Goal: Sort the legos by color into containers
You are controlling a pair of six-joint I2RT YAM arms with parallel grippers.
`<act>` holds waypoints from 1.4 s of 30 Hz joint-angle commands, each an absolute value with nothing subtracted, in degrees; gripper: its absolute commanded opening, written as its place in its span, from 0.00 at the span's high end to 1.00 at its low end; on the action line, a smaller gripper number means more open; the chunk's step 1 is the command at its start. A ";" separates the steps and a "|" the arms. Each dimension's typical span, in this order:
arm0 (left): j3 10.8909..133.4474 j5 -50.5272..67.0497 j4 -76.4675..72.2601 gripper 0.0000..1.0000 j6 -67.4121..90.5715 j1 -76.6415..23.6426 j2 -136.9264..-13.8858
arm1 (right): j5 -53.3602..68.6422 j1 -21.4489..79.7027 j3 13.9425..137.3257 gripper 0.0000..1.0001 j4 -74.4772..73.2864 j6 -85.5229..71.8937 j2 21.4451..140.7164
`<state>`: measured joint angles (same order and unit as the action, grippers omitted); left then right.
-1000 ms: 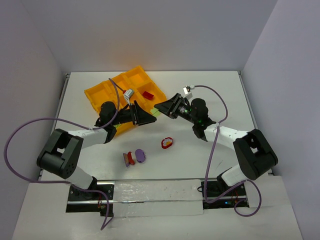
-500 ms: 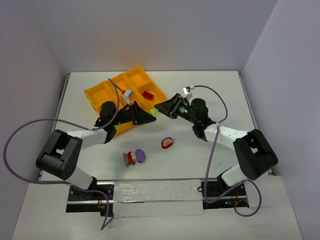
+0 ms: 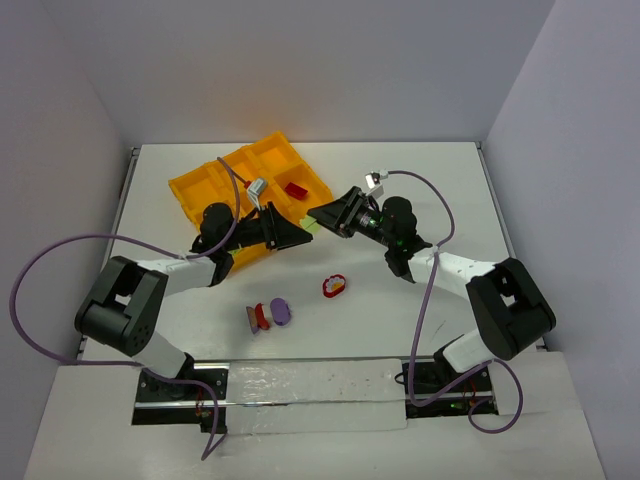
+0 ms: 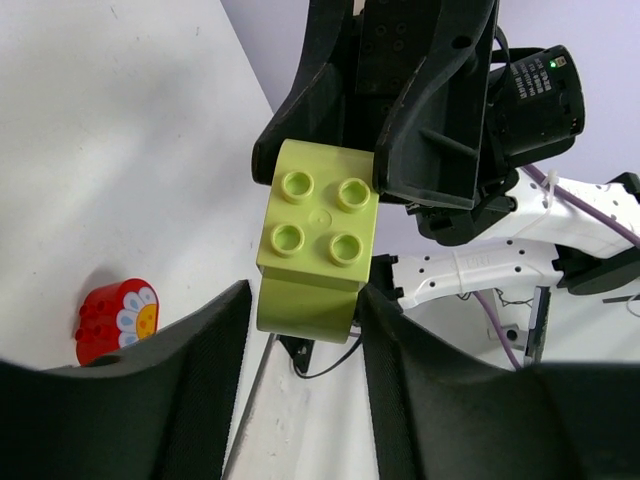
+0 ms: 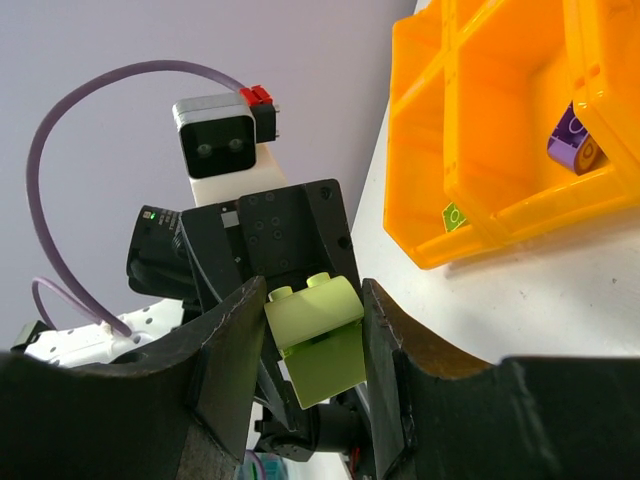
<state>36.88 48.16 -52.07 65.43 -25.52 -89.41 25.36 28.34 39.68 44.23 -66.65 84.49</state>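
Red flowered brick (image 3: 334, 286) and purple cluster (image 3: 272, 314) lie loose outside orange tray (image 3: 190, 192)

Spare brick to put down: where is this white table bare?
Bare: white table far-right corner, beyond the right arm; also between the red flower-printed brick and that arm's base. Crowded: the middle, where left gripper and right gripper meet at the yellow-green studded brick beside the orange plastic tray.
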 commanded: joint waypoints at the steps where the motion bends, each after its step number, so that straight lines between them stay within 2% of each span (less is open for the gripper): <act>1: 38.94 47.81 -57.60 0.59 65.81 -25.40 -89.67 | 26.28 28.13 39.92 1.00 48.69 -67.08 84.53; 4: 39.00 47.58 -57.51 0.81 66.09 -25.31 -89.44 | 26.31 28.13 39.78 1.00 48.69 -66.91 84.55; 5: 38.96 47.49 -57.11 0.95 66.16 -25.31 -89.20 | 26.34 28.06 39.60 1.00 48.69 -66.82 84.61; 6: 38.87 47.53 -57.02 1.00 66.22 -25.21 -89.05 | 26.43 28.07 39.59 1.00 48.69 -66.73 84.71; 14: 36.57 48.95 -60.82 1.00 68.38 -24.18 -87.64 | 29.27 27.95 40.61 0.99 48.69 -65.48 85.69; 22: 37.00 49.59 -56.03 1.00 65.74 -23.99 -86.24 | 32.42 27.69 41.00 1.00 48.60 -63.81 85.82; 28: 38.04 53.17 -57.92 1.00 67.15 -23.99 -88.00 | 38.31 27.69 43.00 0.76 48.60 -61.35 87.30; 33: 38.04 52.93 -57.07 1.00 66.47 -23.99 -87.73 | 41.43 27.69 44.00 0.69 48.60 -60.23 87.96; 38: 38.58 52.72 -55.52 1.00 65.73 -23.99 -87.09 | 42.01 27.69 44.03 0.65 48.69 -59.93 87.96; 41: 38.58 52.65 -55.20 1.00 65.57 -23.99 -87.01 | 42.27 27.69 43.86 0.56 48.69 -59.77 87.89; 42: 38.58 52.65 -55.20 1.00 65.57 -23.99 -87.01 | 42.28 27.69 43.86 0.55 48.69 -59.77 87.89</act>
